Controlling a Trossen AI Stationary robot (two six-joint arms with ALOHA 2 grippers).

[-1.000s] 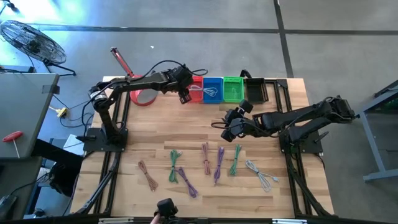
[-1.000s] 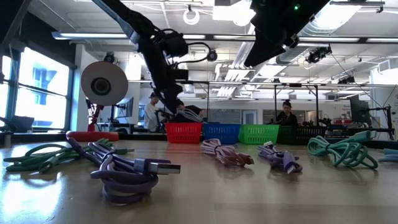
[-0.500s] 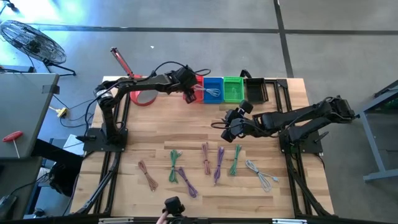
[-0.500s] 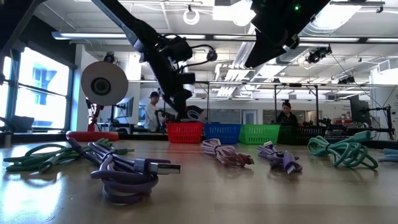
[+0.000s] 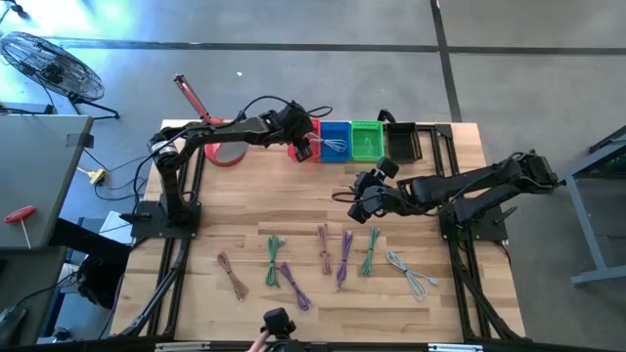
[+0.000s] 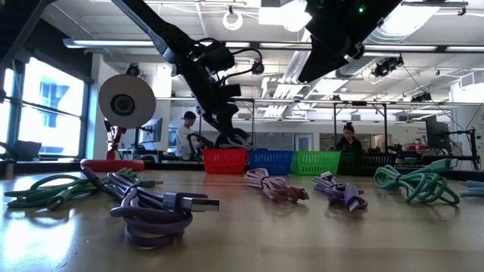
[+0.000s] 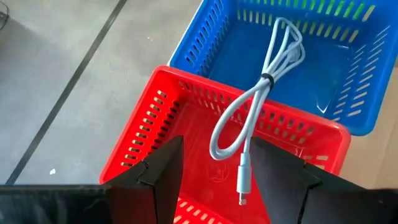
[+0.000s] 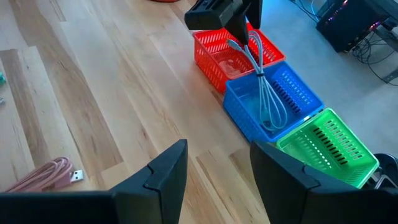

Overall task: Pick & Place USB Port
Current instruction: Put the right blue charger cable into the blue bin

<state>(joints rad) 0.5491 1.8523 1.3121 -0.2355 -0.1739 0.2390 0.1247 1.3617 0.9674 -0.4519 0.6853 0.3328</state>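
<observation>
Left arm [image 5: 245, 129] farther over baskets

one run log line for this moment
left gripper: open over red basket | white cable: draped across into blue basket | right gripper: idle, open

No lettering, label, brand, number or sign can be read anywhere on the counter [image 5: 245, 215], baskets or cables.

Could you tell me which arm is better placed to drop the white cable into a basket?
Left. The left gripper is over the red basket, beside the white cable; the right gripper waits mid-table.
</observation>
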